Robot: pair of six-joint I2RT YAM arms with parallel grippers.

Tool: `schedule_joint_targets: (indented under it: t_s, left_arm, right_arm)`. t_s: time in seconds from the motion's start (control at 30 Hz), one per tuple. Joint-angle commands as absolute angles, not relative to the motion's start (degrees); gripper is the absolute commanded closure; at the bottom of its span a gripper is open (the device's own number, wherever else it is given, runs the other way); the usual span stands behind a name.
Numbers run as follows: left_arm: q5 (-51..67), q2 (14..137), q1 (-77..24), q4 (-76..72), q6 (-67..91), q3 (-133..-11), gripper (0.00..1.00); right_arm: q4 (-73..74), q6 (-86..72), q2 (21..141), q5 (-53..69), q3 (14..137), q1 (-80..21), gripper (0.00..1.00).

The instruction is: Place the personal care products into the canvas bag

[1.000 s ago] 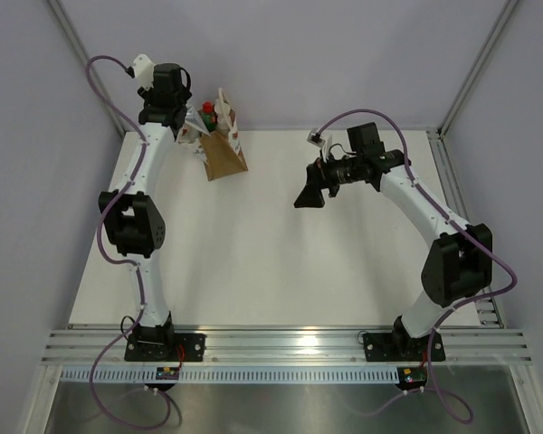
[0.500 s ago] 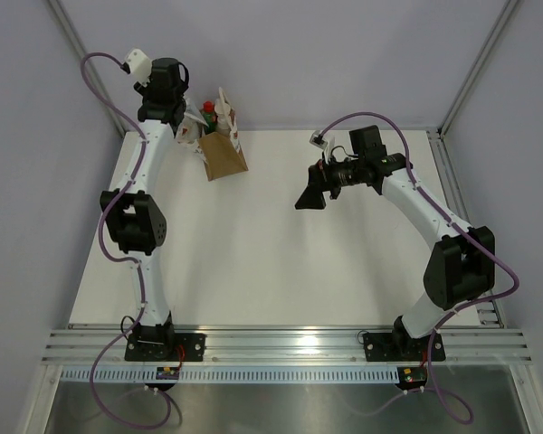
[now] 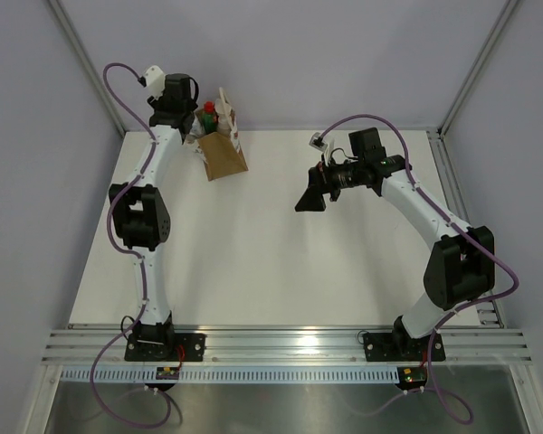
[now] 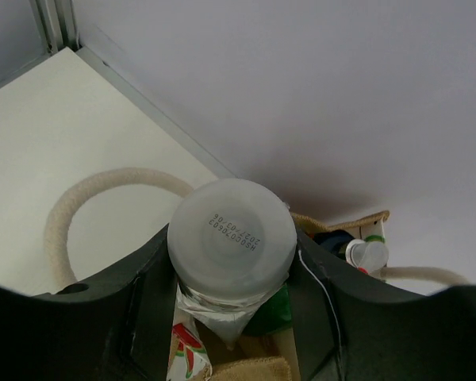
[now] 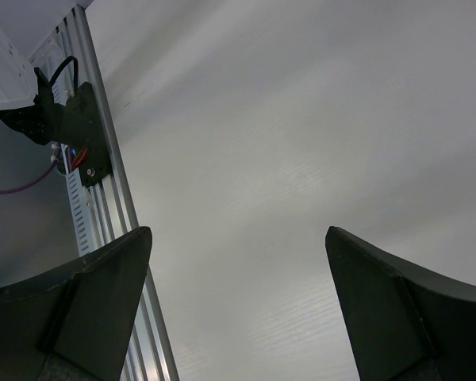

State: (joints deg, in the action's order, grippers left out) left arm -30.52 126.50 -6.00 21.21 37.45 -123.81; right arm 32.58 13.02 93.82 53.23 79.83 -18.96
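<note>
Top external view shows the right gripper (image 3: 308, 197) at mid-table, jaws wide apart and empty, with bare table (image 3: 281, 262) all around it for moving. Farther, in the far left corner, the left gripper (image 4: 230, 266) is clamped on the silver-grey tube (image 4: 232, 238), its thin end at the mouth of the canvas bag (image 3: 224, 155) beside the green bottle (image 3: 207, 117). I judge the tube may snag the rope handle (image 4: 63, 214) or tip the light bag, as the frame post (image 3: 82, 63) and back wall leave little room.

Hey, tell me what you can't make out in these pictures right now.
Left wrist view: the held container shows only its round end, so which product is unclear.
Top view: contents of the canvas bag are tiny; at the left wrist the held container mostly blocks them.
</note>
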Motion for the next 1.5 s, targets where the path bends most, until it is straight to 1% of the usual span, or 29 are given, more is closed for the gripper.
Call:
schedule_joint_targets:
  t_s: [0.0,0.17,0.3,0.37,0.43,0.47,0.57,0.6,0.67,0.7,0.8,0.97,1.07,1.1,1.13,1.2,1.23,1.3,1.33,1.37,1.47]
  left_arm:
    - [-27.17,124.28,-8.17,13.97,37.01,-123.23,1.00]
    - [-25.05,124.10,-9.75,14.24,34.19,-119.98,0.99]
    - [-22.60,122.87,-9.67,12.49,33.75,-113.83,0.92]
    - [-21.19,122.43,-9.67,11.87,33.93,-111.71,0.81]
    - [-19.26,122.43,-9.67,12.13,34.01,-111.80,0.67]
    - [-18.64,122.26,-9.67,12.04,33.93,-112.06,0.57]
    - [-17.32,121.29,-9.41,12.48,33.23,-114.43,0.31]
    - [-16.36,120.85,-9.32,13.09,32.18,-115.65,0.20]
    - [-13.73,119.63,-8.44,14.06,30.34,-119.96,0.12]
    - [-12.58,119.01,-8.00,14.41,29.71,-121.36,0.01]
    - [-7.75,115.50,-6.51,14.24,27.69,-124.36,0.01]
    - [-0.02,107.24,-5.36,14.41,22.26,-121.30,0.01]
    - [6.12,98.73,-5.36,14.86,20.75,-112.27,0.01]
    - [7.63,96.09,-5.45,14.59,20.57,-105.01,0.01]
    - [9.04,90.23,-5.45,14.15,20.39,-100.59,0.01]
    - [11.94,83.44,-5.45,11.35,20.13,-91.10,0.01]
    - [13.00,76.45,-5.54,9.34,19.34,-81.40,0.01]
    - [13.01,69.56,-5.71,8.96,18.03,-73.25,0.01]
    - [12.22,63.26,-5.89,9.92,17.41,-67.04,0.01]
    - [11.61,60.15,-5.98,10.71,16.79,-64.45,0.01]
    - [9.85,48.63,-5.98,13.35,16.26,-55.48,0.01]
  right_arm:
    - [30.67,12.75,91.76,54.58,79.45,-18.72,0.01]
    - [29.97,12.48,91.58,54.76,78.84,-18.72,0.01]
    - [29.44,12.39,91.32,54.84,78.31,-18.72,0.00]
    - [29.36,12.39,91.14,54.76,77.96,-18.72,0.00]
    - [29.36,12.39,91.05,54.67,77.87,-18.72,0.00]
    - [29.36,12.48,90.97,54.67,77.78,-18.72,0.01]
    - [29.71,12.92,90.70,54.58,77.87,-18.72,0.00]
    - [29.88,13.09,90.53,54.41,78.05,-18.72,0.01]
    - [30.67,13.88,90.35,54.23,78.48,-18.72,0.01]
    - [31.02,14.32,90.35,54.05,78.66,-18.81,0.00]
    - [32.52,16.17,90.18,53.18,79.71,-18.72,0.01]
    - [34.02,18.72,89.30,48.79,82.78,-18.20,0.01]
    - [33.58,14.70,89.12,36.43,86.99,-16.01,0.01]
    - [33.23,13.20,89.12,33.86,88.32,-15.04,0.00]
    - [33.66,11.01,89.30,30.97,91.38,-14.16,0.00]
    - [34.54,9.93,89.30,25.52,93.77,-11.52,0.00]
    - [34.45,9.67,89.21,23.92,95.08,-10.82,0.01]
    - [33.15,8.88,87.81,17.34,95.27,-9.49,0.01]
    - [32.96,7.92,87.37,14.88,94.93,-9.23,0.00]
    - [32.78,7.48,86.58,9.89,94.83,-9.14,0.00]
    - [32.61,6.59,85.26,3.54,93.17,-8.79,0.01]
